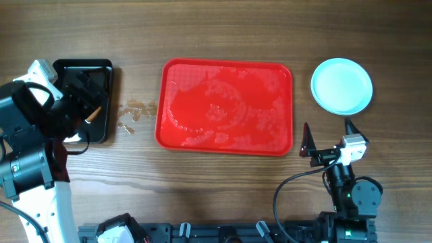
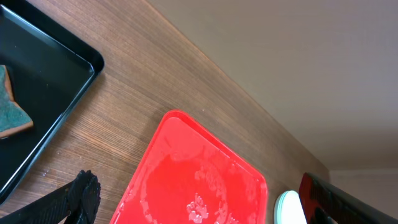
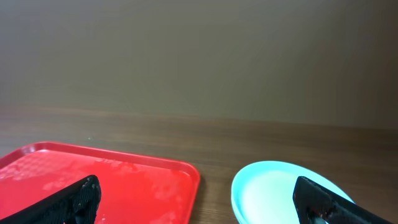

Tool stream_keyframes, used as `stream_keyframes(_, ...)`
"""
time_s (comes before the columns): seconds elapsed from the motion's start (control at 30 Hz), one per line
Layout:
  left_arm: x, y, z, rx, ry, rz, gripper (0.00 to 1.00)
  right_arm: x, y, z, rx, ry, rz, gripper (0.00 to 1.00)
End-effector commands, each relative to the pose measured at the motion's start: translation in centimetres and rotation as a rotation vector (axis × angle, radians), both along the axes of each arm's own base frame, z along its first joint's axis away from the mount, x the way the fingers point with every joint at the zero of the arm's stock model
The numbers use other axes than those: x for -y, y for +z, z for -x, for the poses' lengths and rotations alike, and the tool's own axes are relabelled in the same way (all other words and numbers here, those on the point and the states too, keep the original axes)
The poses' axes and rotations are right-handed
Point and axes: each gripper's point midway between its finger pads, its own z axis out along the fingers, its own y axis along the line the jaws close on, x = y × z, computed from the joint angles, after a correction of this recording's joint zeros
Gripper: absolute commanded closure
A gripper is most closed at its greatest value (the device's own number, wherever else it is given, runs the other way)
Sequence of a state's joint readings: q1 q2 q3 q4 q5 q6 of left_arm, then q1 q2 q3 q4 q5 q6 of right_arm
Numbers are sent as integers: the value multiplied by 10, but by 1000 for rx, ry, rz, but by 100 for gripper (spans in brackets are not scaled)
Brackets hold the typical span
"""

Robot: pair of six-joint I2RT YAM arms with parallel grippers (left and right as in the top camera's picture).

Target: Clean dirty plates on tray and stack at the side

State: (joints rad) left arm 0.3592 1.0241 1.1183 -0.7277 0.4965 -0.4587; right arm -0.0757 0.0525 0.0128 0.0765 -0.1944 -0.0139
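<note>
The red tray point(image 1: 225, 106) lies in the middle of the table with no plates on it, only wet streaks; it also shows in the left wrist view point(image 2: 186, 180) and the right wrist view point(image 3: 112, 177). The pale mint plates point(image 1: 341, 86) sit on the table to the right of the tray, looking clean; I cannot tell how many are stacked. They also show in the left wrist view point(image 2: 287, 208) and the right wrist view point(image 3: 273, 186). My left gripper point(image 1: 82, 91) is open and empty over the black tray. My right gripper point(image 1: 329, 135) is open and empty, in front of the plates.
A black glossy tray point(image 1: 101, 71) at the far left holds a teal and orange sponge point(image 2: 12, 109). A small puddle of spilled liquid lies on the wood between the black tray and the red tray.
</note>
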Motion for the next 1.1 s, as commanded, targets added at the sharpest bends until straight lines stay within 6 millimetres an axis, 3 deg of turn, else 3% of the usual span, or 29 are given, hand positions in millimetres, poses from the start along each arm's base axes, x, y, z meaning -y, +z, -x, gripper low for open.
stream_keyframes(0.0, 3, 1, -1, 4, -17, 7, 0, 12, 6, 2, 39, -64, 14, 0)
stream_keyframes(0.1, 3, 1, -1, 4, -17, 7, 0, 22, 4, 2, 29, -112, 13, 0)
stream_keyframes(0.2, 3, 1, -1, 4, -17, 7, 0, 31, -11, 2, -32, -151, 6, 0)
stream_keyframes(0.37, 3, 1, -1, 4, -17, 7, 0, 41, -11, 3, -31, -198, 3, 0)
stream_keyframes(0.47, 3, 1, -1, 4, -17, 7, 0, 49, -11, 4, -32, -247, -84, 0)
stream_keyframes(0.57, 3, 1, -1, 4, -17, 7, 0, 49, -11, 4, -33, -243, -100, 0)
stream_keyframes(0.73, 3, 1, -1, 4, -17, 7, 0, 46, -11, 3, -34, -232, 43, 0)
stream_keyframes(1.07, 3, 1, -1, 4, -17, 7, 0, 46, -11, 3, -33, -228, -9, 0)
